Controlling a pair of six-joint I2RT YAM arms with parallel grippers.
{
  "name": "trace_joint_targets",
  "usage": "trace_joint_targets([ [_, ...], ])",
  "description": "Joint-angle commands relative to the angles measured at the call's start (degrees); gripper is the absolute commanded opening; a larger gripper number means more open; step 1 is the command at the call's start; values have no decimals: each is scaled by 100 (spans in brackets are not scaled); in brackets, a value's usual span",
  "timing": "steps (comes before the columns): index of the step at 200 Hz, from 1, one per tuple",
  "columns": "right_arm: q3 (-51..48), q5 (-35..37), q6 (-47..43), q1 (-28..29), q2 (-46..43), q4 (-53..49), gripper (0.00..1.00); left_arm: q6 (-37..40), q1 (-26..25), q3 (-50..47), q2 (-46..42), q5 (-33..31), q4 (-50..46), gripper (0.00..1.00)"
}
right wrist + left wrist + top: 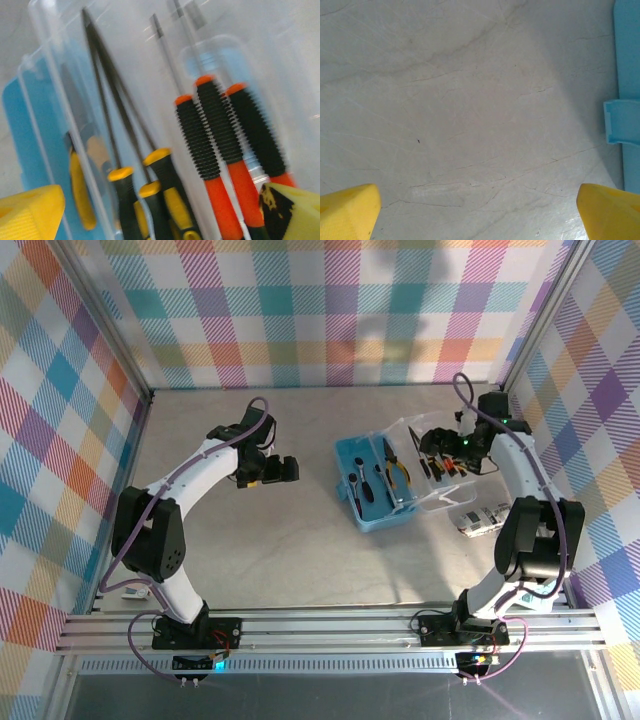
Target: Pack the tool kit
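Where the case ends, bare table spreads leftward.

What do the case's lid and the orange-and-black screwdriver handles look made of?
Lid: likely clear glossy plastic, since the blue tray shows through and its edges catch highlights. Screwdriver handles: seemingly matte black ribbed rubbery grips over smooth orange plastic.

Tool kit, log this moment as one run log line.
case: open, tools in both halves | left gripper: open, above table beside case | right gripper: open, above screwdrivers in lid
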Motion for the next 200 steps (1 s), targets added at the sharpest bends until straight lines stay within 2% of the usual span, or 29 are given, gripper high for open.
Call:
trace_joint_targets([
  [1,-260,-484,407,278,-193,58,99,85,-17,-6,-93,83,49,100],
  [33,-318,-503,609,563,-444,70,99,72,-17,-23,-124,71,70,100],
  [71,-244,-332,939,1209,-614,80,99,54,-17,-56,-132,95,88,100],
  [114,-57,-349,1132,1398,-675,-6,99,89,-17,-74,-218,33,35,100],
  [143,121,236,1070,1365,-924,-323,99,80,-17,-57,-205,95,35,100],
  [171,119,712,1274,1104,-1700,-513,99,97,-17,-45,-188,99,30,100],
  [187,-147,899,1391,865,-2226,-702,100,97,-17,-57,-164,128,65,100],
  [200,-619,966,1567,655,-2696,-794,96,89,-17,-67,-125,147,100,100],
])
